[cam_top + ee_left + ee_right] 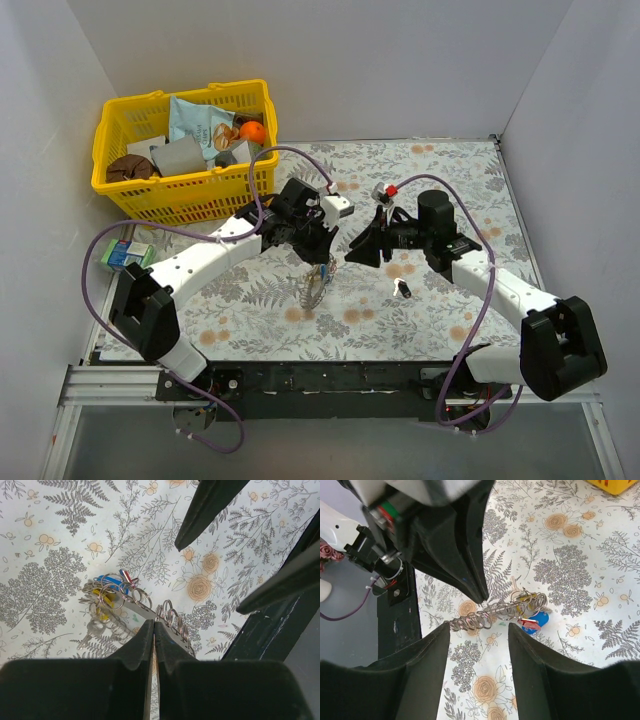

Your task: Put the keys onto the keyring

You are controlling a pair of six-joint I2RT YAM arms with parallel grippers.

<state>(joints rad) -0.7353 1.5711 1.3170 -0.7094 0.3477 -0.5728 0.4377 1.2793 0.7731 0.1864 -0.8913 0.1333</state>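
Left claw (153,626) was fully closed, its two fingertips pinching the thin rim of the large silver metal keyring (150,611), which was fringed all round with small silver loops. The keyring hung edge-on beneath that pinch. Whether its lower edge touched the flower-printed surface (45,580) or hung just clear of it could not be told. At one end of the keyring, three tiny keys sat bunched among the loops: a blue-headed key (111,582), a red-headed key (128,575) and a yellow-headed key (102,609). They looked already threaded on.

On the right arm's side of the keyring, the right claw (479,632) stood open and empty, near the keyring but not touching it. Farther out on that same side lay a small dark-headed key (403,288), loose on the surface and well apart from the keyring.

The keyring was probably light, stiff and slick, so it would likely swing or twist in a narrow pinch, and its loops could snag. A bare stretch of rim between the loops looked like the safest hold. The loose key seemed hard, flat and very light, and easy to flick away. Its plastic head would likely give better purchase than the metal blade.
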